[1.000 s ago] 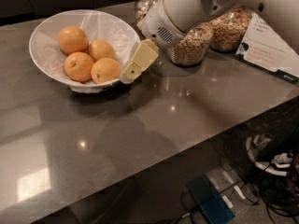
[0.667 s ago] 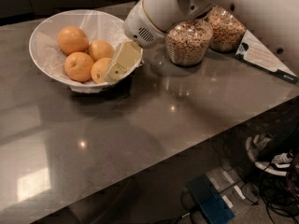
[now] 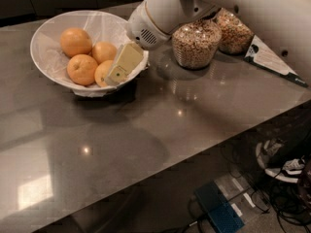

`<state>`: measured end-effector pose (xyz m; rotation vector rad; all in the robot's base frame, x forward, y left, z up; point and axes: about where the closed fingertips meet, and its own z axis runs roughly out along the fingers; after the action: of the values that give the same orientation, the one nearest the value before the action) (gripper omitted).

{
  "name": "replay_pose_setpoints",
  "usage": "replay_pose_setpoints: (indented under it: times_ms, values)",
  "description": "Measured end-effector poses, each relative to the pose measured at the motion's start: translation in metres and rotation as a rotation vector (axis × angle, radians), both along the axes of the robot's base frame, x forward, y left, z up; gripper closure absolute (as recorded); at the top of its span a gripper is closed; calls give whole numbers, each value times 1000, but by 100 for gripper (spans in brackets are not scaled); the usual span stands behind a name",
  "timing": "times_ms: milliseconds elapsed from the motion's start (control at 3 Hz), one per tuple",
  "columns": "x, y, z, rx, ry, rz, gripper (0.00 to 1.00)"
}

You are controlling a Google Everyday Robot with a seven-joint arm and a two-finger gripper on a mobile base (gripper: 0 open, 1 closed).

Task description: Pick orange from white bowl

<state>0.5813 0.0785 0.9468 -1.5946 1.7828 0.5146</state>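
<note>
The round, yellowish, dimpled orange [image 3: 101,72] sits at the right edge of the wide, paper-lined white bowl [image 3: 43,39]. The cream-coloured gripper [image 3: 119,70] overlaps it, and its jaw state cannot be told. An off-centre squeeze could roll the orange into the three other oranges [image 3: 81,68].

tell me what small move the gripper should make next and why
Probably lower the gripper slightly onto the orange just behind it. It hangs at the right edge of the white bowl and partly hides that fruit, so a short descent seems enough.
</note>
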Motion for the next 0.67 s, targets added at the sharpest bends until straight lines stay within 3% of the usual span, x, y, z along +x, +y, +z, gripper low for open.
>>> replay_pose_setpoints:
  times_ms: [667]
  values:
    - [14, 9, 0, 35, 3, -54, 0]
